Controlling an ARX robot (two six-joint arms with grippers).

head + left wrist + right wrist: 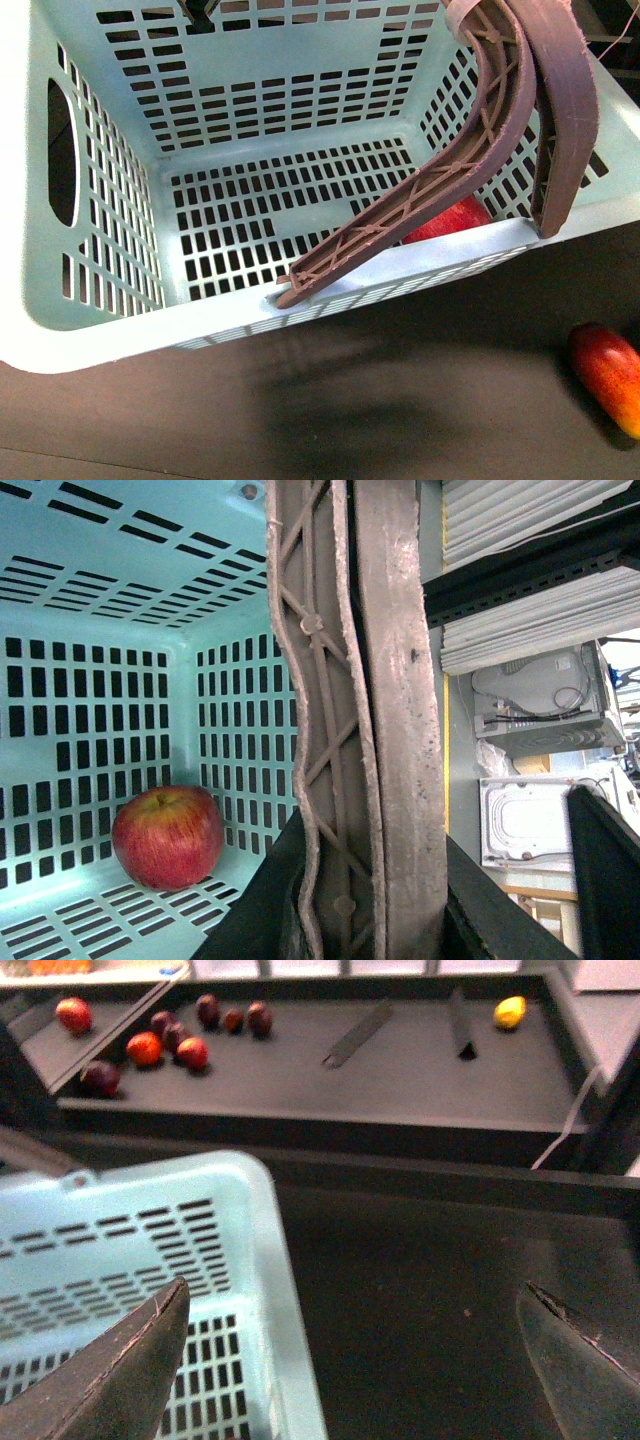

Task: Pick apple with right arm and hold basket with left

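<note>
Apple (pixel 450 220) sits on basket (pixel 100 340) floor, in the corner by its near wall, under the handles (pixel 505 90). Left tool (pixel 365 910) clenched around both handles. Right tool (pixel 350 1360) released, fingers spread wide above basket rim and dark counter (pixel 400 400). Oval red-yellow fruit (pixel 608 375) lies on counter, outside basket.

Red apple (pixel 167 837) on floor by corner of turquoise slotted basket (pixel 110 330), 2 mauve handles (pixel 480 150) up

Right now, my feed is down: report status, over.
Left gripper shut on basket handles. Right gripper open, empty, near the basket rim. Apple inside basket, in a corner. Handles arch above it in front view.
</note>
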